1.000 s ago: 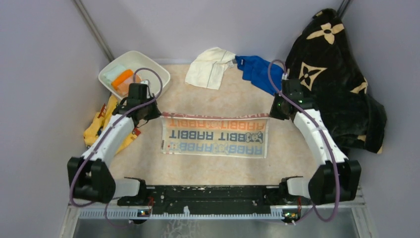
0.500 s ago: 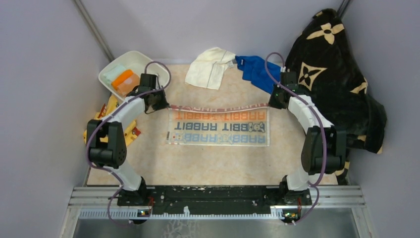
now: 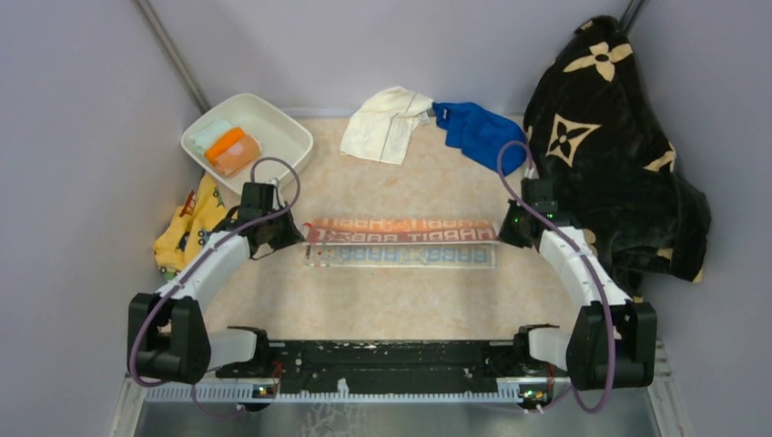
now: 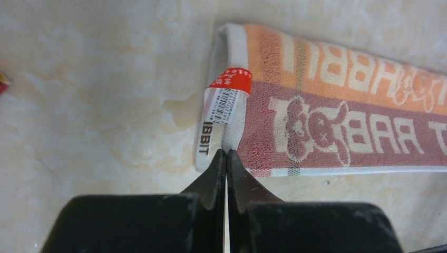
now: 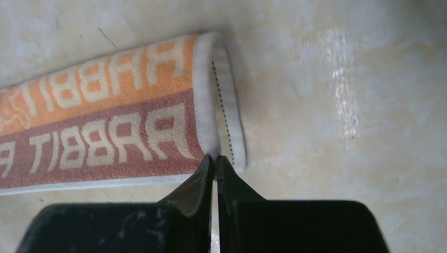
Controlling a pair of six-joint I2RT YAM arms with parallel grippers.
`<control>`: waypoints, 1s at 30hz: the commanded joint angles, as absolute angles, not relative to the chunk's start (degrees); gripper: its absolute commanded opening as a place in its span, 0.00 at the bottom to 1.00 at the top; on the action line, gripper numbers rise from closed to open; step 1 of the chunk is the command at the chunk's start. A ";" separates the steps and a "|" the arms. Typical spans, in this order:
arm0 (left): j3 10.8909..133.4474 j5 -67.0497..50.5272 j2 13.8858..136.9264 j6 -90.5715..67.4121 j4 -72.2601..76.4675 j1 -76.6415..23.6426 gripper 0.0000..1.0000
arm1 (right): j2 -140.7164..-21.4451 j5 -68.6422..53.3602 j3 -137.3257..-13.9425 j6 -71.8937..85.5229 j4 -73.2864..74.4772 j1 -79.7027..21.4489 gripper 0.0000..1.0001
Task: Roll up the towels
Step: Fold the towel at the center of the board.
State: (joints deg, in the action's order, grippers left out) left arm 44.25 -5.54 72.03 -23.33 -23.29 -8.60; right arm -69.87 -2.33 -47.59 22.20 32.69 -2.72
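Marbled desk (image 3: 391,296) carries the printed towel (image 3: 401,244), being folded into a long strip. Pressed together, the left fingers (image 4: 213,182) and right fingers (image 5: 203,182) pinch its end corners at their tips. Folding isn't done yet; next, lay the held edge down and release.

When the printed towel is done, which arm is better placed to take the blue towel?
Probably the right. The blue towel lies at the far right, just beyond the right pincer; the left pincer is much farther away. Both now pinch the printed towel.
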 commanded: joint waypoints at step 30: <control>41.39 -3.60 73.20 -26.03 -25.17 -8.26 0.51 | -64.67 1.60 -41.40 25.16 31.46 -2.29 0.47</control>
